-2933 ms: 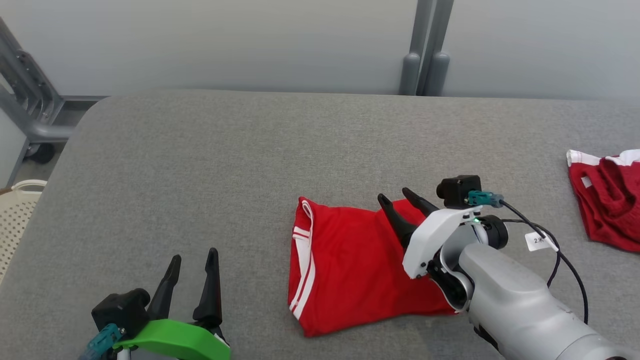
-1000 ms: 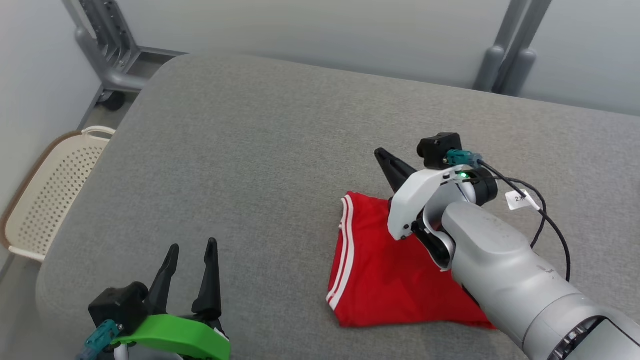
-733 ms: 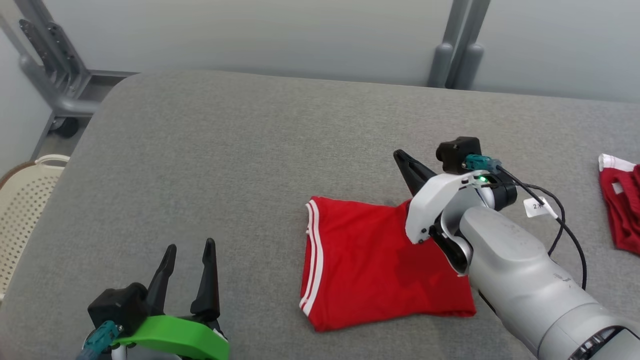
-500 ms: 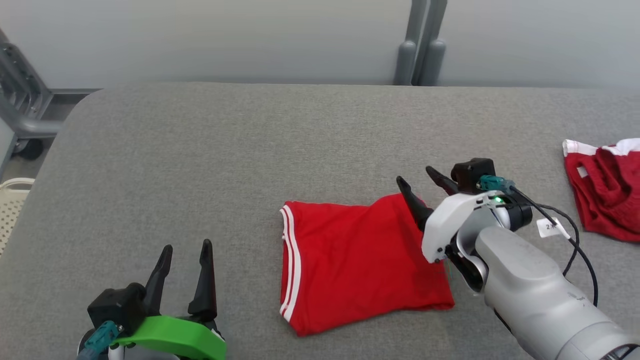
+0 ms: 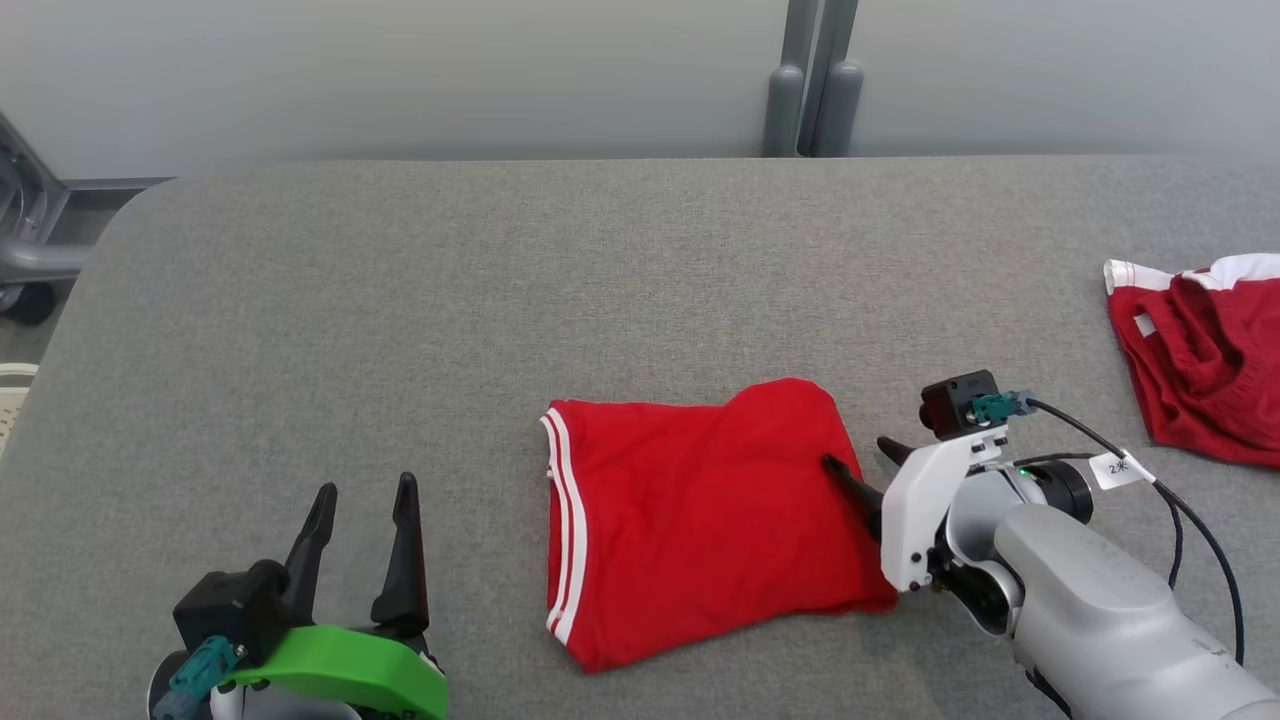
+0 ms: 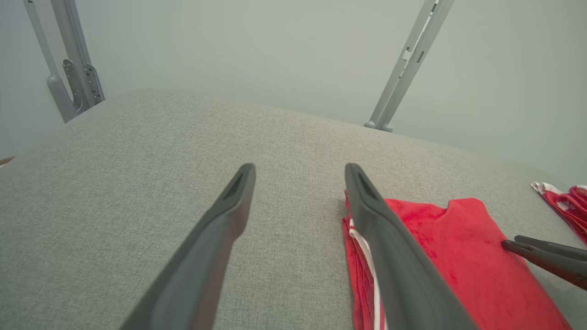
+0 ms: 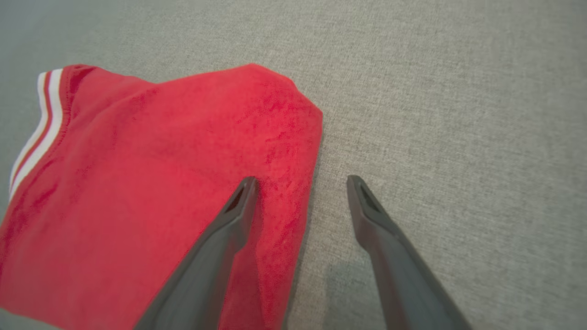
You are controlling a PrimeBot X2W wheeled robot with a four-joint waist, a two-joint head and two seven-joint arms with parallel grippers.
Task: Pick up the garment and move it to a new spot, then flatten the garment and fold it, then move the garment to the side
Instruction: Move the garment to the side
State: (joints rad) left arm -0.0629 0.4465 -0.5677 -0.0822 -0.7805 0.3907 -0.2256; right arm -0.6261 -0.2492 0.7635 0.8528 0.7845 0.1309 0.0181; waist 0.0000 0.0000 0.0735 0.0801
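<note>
The garment [image 5: 700, 520], red with white stripes along its left hem, lies folded flat on the grey padded table [image 5: 400, 300]. It also appears in the left wrist view [image 6: 458, 261] and the right wrist view [image 7: 160, 160]. My right gripper [image 5: 857, 453] is open at the garment's right edge, holding nothing. In its own view [image 7: 301, 179] one finger is over the red cloth and the other over bare table. My left gripper [image 5: 365, 487] stands open and empty near the front left, apart from the garment [image 6: 299, 167]. The right gripper's tips [image 6: 511, 241] show at the cloth's right edge.
A second red and white garment [image 5: 1200, 370] lies crumpled at the table's right edge, also in the left wrist view [image 6: 566, 204]. Grey posts [image 5: 810, 90] stand behind the table against a pale wall. A metal frame [image 5: 30, 250] is off the left end.
My right gripper has opened wider and come down at the garment's right edge. The head camera swung round meanwhile. The left gripper has stayed put.
</note>
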